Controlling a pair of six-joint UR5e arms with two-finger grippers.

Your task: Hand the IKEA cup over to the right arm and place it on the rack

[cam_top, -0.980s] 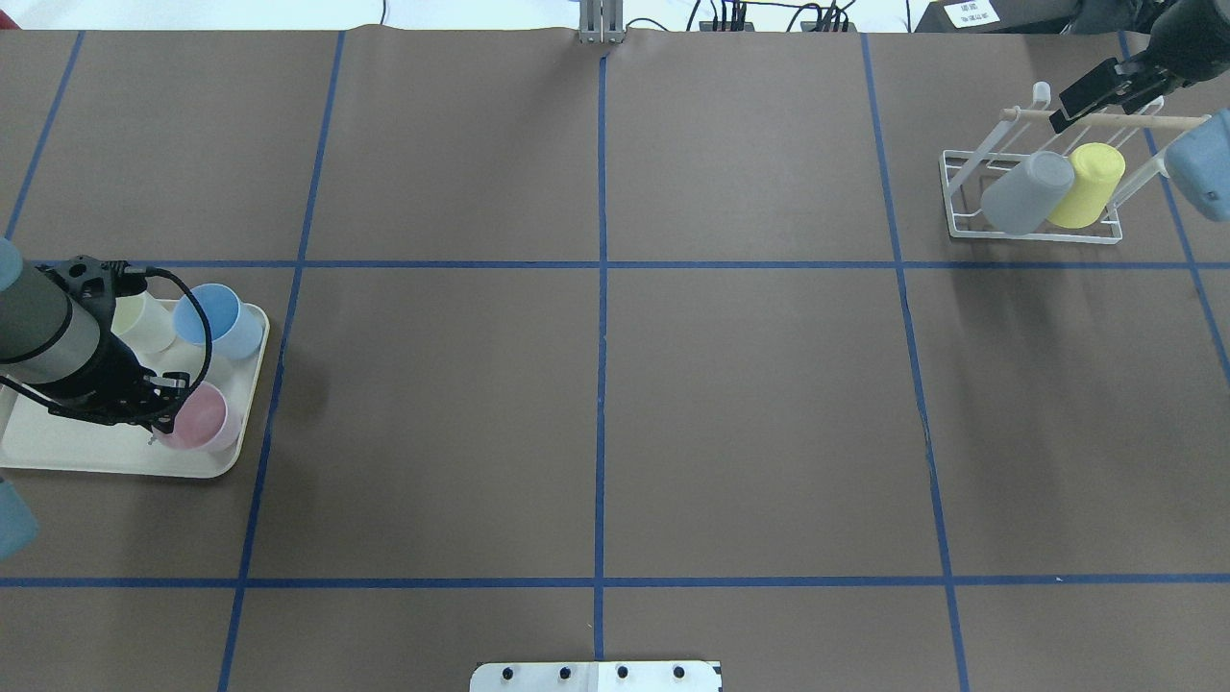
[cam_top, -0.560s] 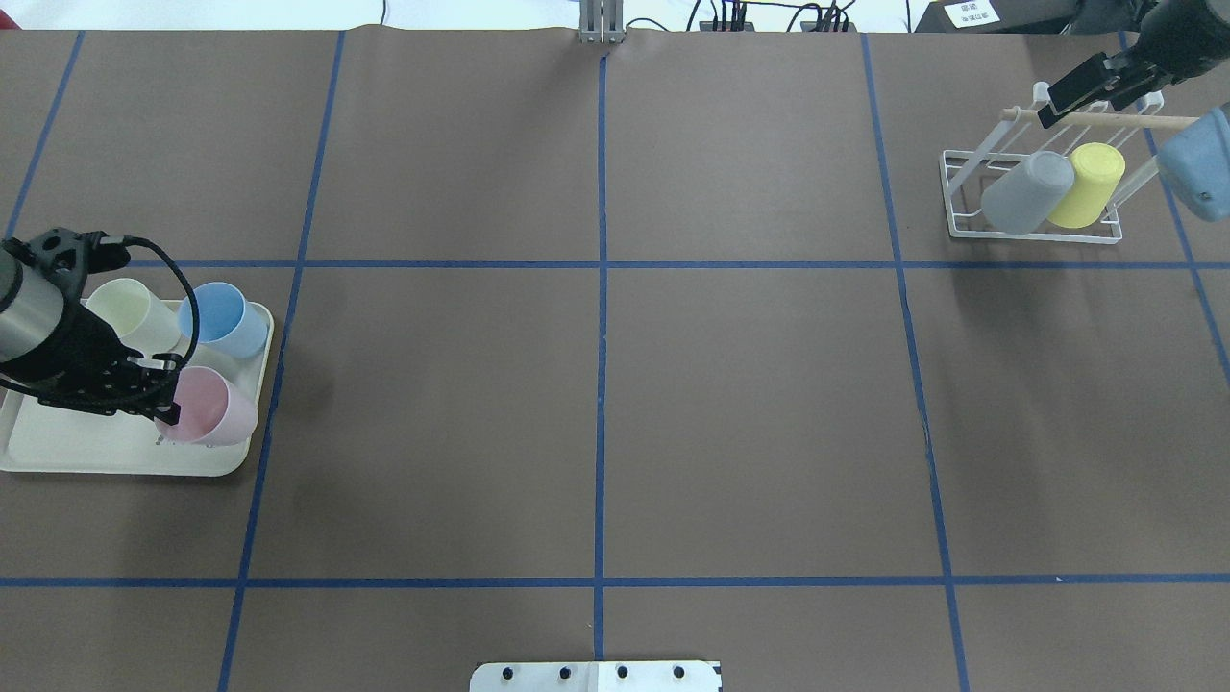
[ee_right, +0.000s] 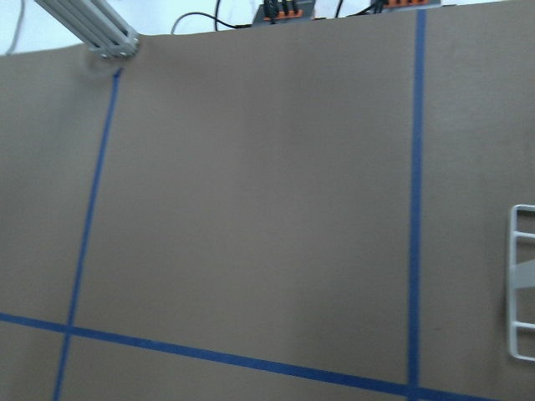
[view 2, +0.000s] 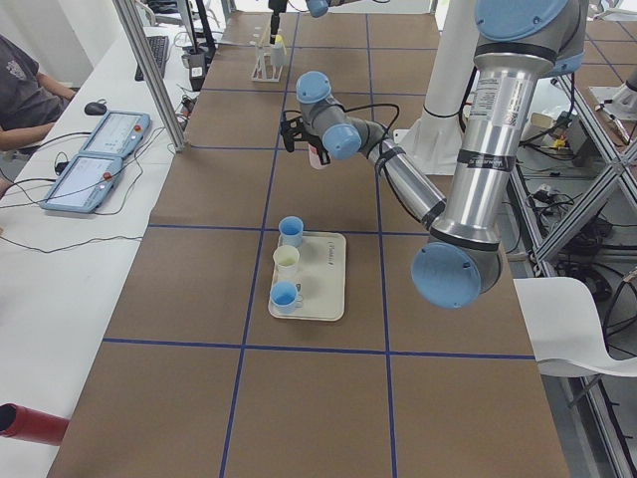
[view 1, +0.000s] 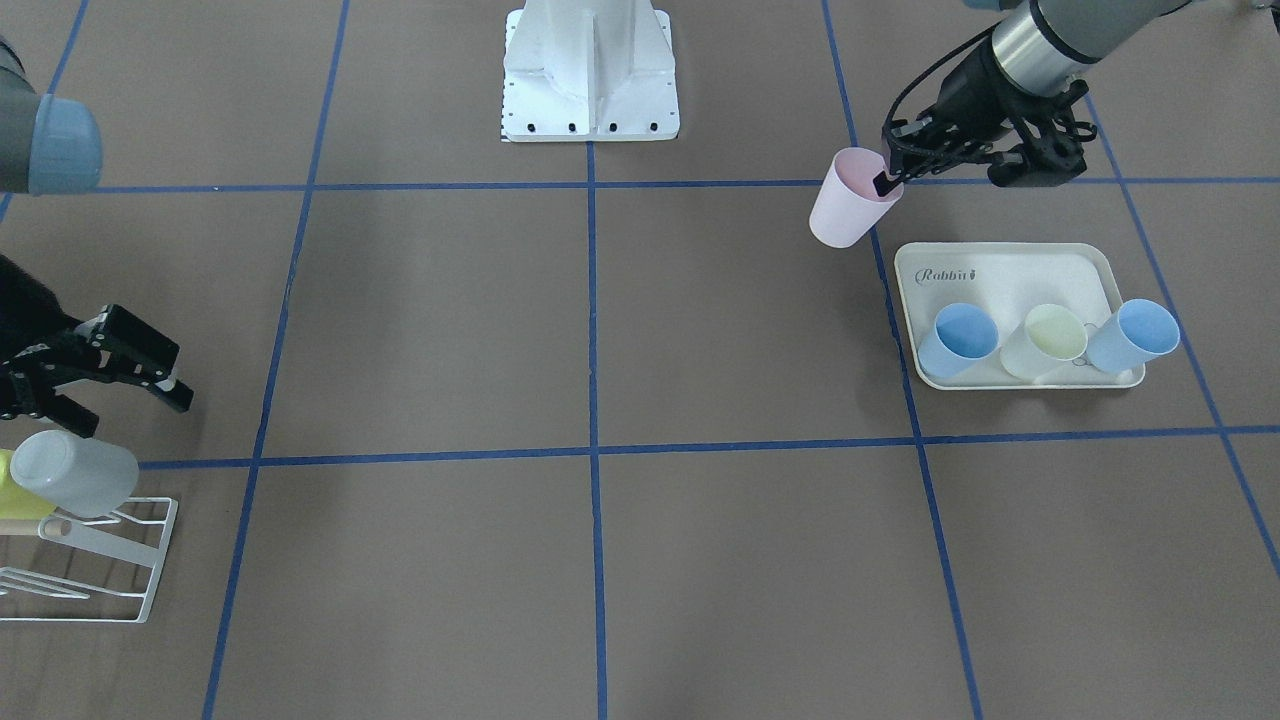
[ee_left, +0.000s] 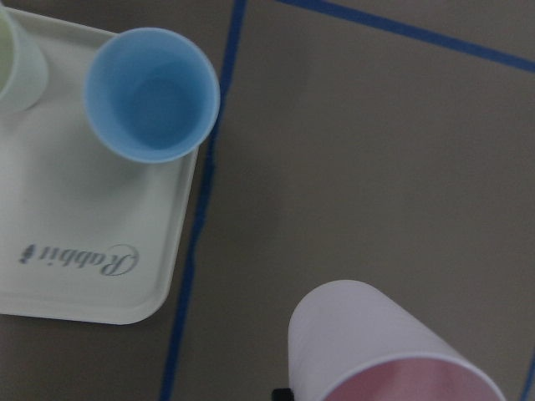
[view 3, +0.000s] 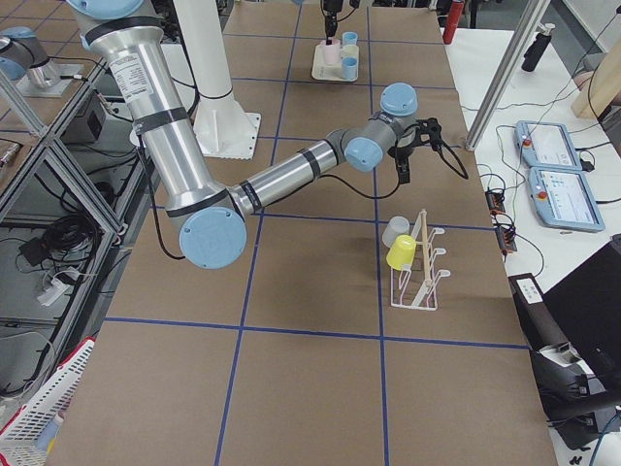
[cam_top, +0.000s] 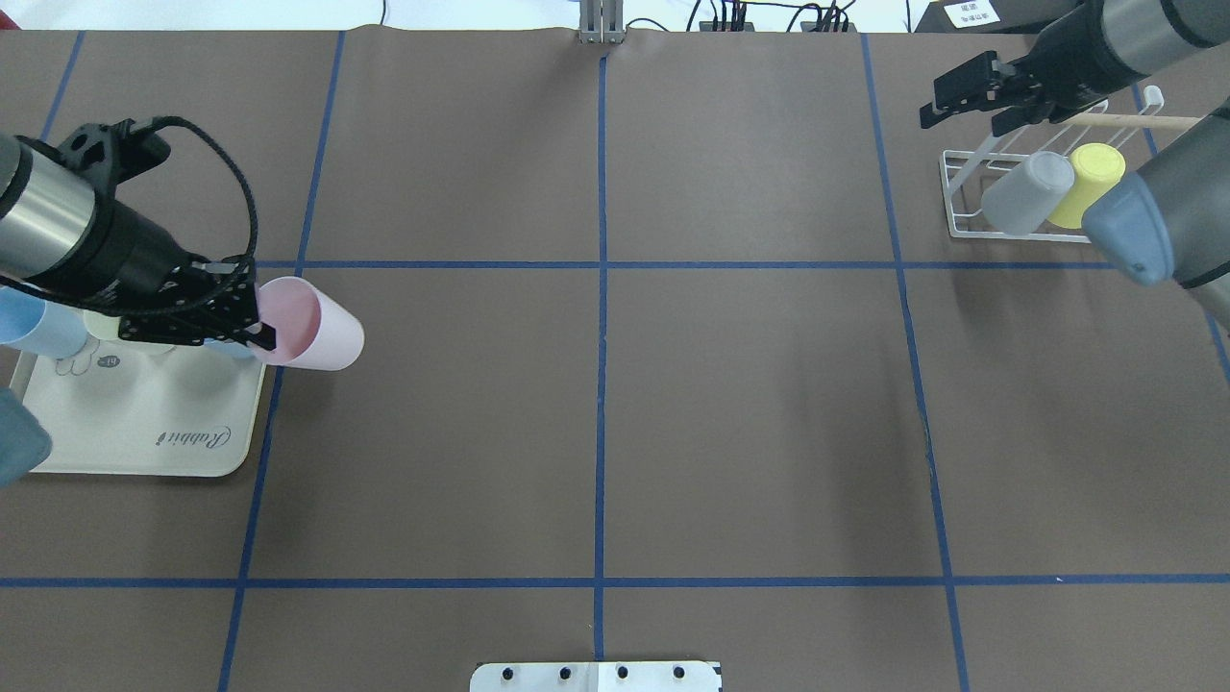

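Aloft, the left pincer (cam_top: 261, 334) grips the pink cup (cam_top: 319, 336) — right pincer (cam_top: 961, 115) gapes, empty.

The table (cam_top: 750, 404) is covered by a brown sheet divided into squares by blue tape lines (cam_top: 601, 384). A cream tray (cam_top: 144, 442) is set at its left end and a white wire rack (cam_top: 1033, 237) in the far right corner. A white base plate (cam_top: 596, 676) is seen at the near edge.
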